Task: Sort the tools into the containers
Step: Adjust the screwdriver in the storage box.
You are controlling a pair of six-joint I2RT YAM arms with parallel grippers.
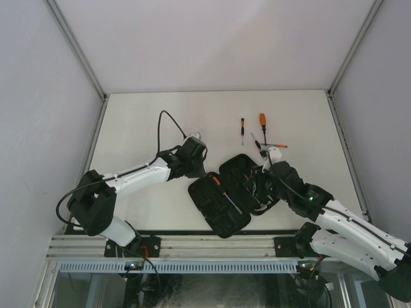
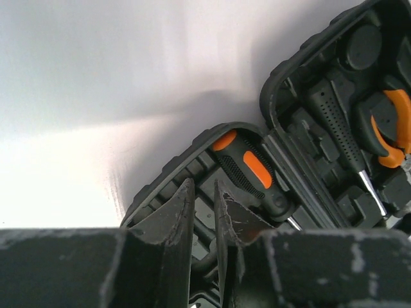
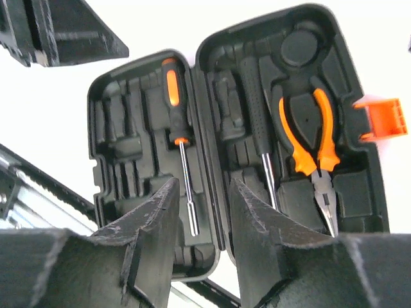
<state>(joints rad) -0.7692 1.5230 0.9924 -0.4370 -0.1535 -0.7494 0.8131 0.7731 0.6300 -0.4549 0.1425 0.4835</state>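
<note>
The open tool case (image 1: 204, 204) lies at the middle of the bench's (image 1: 141, 128) near edge, holding two screwdrivers (image 3: 255, 96) and pliers (image 3: 308, 135). Loose screwdrivers (image 1: 262, 122) lie toward the far edge. They look light, stiff and slick-shafted, best pinched across the handle. Only the top view shows them, and only the right wrist view shows the orange latch (image 3: 383, 119). The left jaws stand narrowly apart, the right jaws wider, both empty.
</note>
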